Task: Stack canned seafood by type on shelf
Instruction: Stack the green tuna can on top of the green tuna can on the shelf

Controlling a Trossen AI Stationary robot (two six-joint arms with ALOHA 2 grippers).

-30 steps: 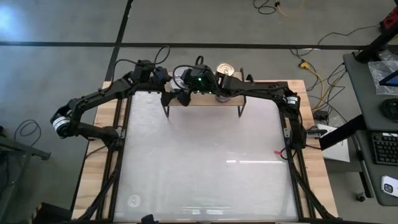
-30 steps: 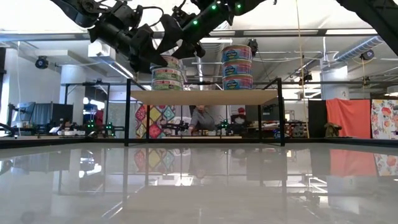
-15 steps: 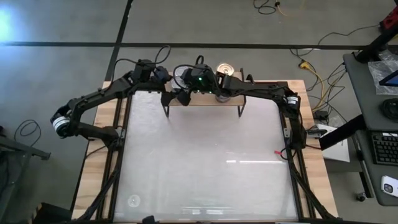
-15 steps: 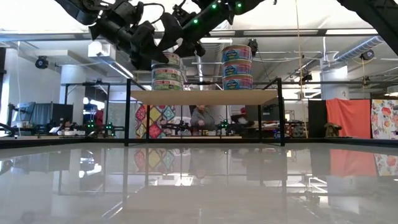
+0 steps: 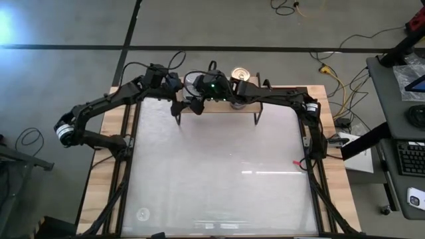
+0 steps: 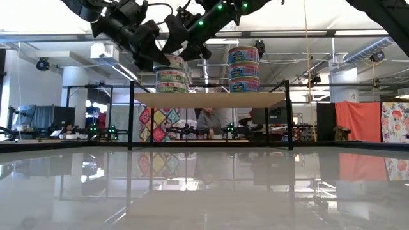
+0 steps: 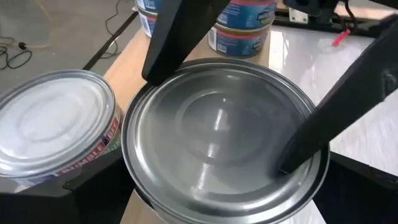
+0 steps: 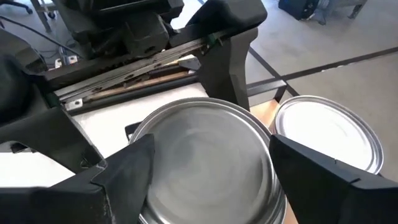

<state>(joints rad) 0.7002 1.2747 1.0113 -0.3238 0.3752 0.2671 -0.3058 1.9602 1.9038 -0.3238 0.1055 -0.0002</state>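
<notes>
Was at the shelf, far edge of surface, both arms reaching in over the same stack. Topmost there: grey-top tin, sat on two more tins w/ similar labels, so likely being matched by type.

Right pincer: looked part open on grey-top tin, fingertips over the lid. Prob. held that way to keep the tin square on the stack while the other arm let go.

Left pincer: spread wide, gripping nothing. Straddled the same tin from the opposite side, fingers at either side of the wall rather than pinching it. Read as a release, or a guard vs. tipping; couldn't say which.

Pale-top tin stood just beside the grey-top one, at about the same height, so apparently topping a neighbouring stack. Kept apart, not touching as far as could be told.

Second stack: three tins w/ blue-pink labels, gold top showing from above, farther along the shelf toward the right arm's side. Diff. label and lid colour = diff. type, hence its own column.

No loose tins seen on the surface, so task judged nearly done. Risk: tall narrow stack, two pincers crowding it; a nudge on the way out could shift the top tin. Straight lift-off, one arm at a time, seemed safest.
</notes>
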